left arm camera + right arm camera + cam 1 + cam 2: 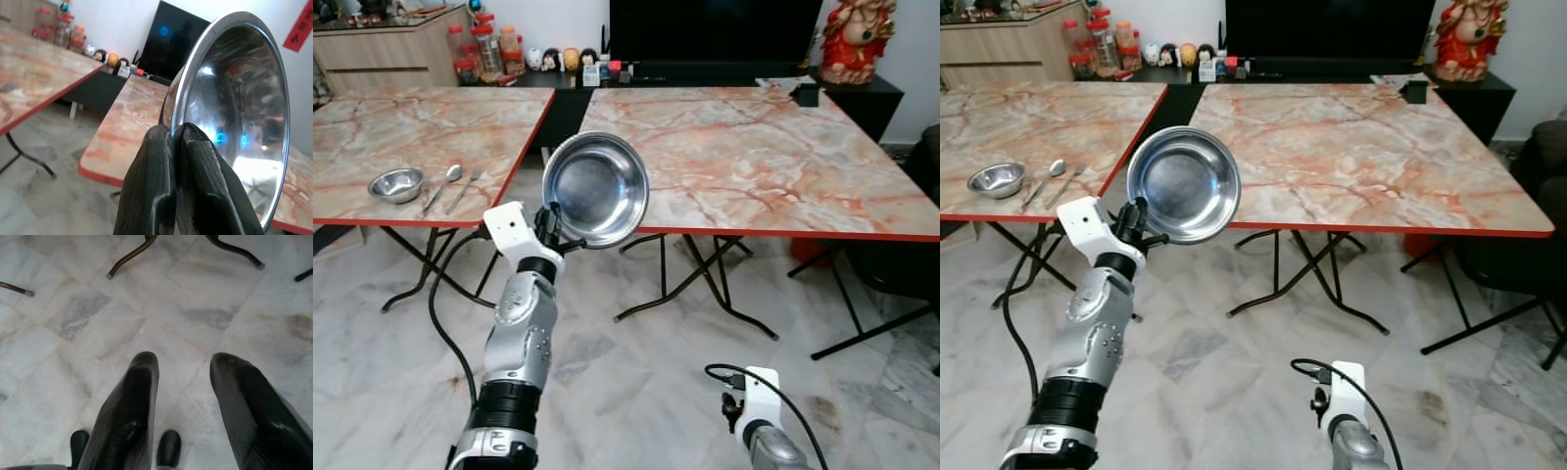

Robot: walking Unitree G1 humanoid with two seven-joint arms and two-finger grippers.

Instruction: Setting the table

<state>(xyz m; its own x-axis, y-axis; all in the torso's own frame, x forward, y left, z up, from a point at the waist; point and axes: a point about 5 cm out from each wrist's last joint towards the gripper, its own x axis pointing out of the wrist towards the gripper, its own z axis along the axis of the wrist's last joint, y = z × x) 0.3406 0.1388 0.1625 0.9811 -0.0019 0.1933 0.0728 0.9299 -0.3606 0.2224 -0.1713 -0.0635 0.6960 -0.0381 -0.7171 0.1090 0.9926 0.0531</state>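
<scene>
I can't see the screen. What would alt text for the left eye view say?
The robot's left tool holds a shiny steel bowl by its rim, raised in front of two marble-patterned tables. On the left table sit a small bowl, spoon and fork.

Two marble-patterned tables with red edges stood on a pale marble floor (636, 372). The left table (391, 137), at upper left, carried a small bowl (395, 184), a spoon (443, 184) and a fork (465, 189). The right table (754, 157) held a dark object (806, 94) at its far edge.

Large steel bowl (595, 188) is held on edge, cavity facing camera, before the right marble table's (773, 157) near edge.
</scene>
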